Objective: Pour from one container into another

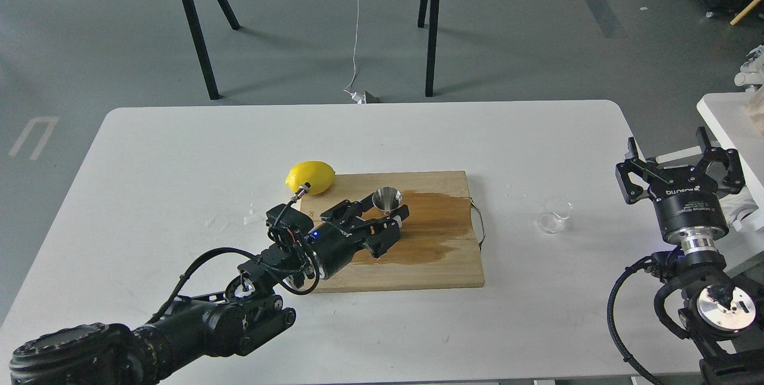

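Observation:
The shiny steel jigger [387,199] stands mouth-up on the wooden cutting board [453,265], and my left gripper [391,218] is opening around its lower half, hiding its base. The small clear glass cup [554,215] stands upright on the white table to the right of the board, with nothing touching it. My right gripper [680,165] hangs past the table's right edge, to the right of the cup, open, fingers spread wide and holding nothing.
A yellow lemon [310,176] lies at the board's far left corner, just behind my left wrist. A dark wet stain [430,230] covers the board's middle. A metal handle [479,224] sticks out of the board's right side. Another white table [725,119] stands at far right.

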`<state>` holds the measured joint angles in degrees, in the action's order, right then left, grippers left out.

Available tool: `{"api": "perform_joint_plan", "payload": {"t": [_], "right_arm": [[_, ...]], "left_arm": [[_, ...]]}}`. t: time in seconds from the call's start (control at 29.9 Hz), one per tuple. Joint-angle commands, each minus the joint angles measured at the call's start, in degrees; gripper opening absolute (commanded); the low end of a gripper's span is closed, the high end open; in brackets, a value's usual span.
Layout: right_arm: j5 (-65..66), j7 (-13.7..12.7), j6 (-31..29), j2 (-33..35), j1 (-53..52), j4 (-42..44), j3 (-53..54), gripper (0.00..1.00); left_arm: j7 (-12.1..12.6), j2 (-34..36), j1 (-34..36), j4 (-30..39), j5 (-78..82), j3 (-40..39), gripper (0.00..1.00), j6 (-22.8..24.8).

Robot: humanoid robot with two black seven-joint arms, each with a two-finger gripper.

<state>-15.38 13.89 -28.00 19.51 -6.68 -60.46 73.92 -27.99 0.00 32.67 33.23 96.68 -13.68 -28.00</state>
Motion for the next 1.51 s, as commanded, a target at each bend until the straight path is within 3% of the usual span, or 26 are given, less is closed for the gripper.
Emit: {"api": "perform_joint_plan", "payload": {"t": [0.0,1.47], "right_arm": [[0.0,0.0,0.0,0.0,0.1,0.1,0.1,0.98],[0.0,0.0,0.0,0.0,0.2,0.1,0.0,0.98]], "left_arm": [[0.0,0.0,-0.2,0.2,0.0,0.1,0.82,0.0],[0.0,0.0,-2.5,0.6,0.1,-0.5,0.85,0.0]]}}
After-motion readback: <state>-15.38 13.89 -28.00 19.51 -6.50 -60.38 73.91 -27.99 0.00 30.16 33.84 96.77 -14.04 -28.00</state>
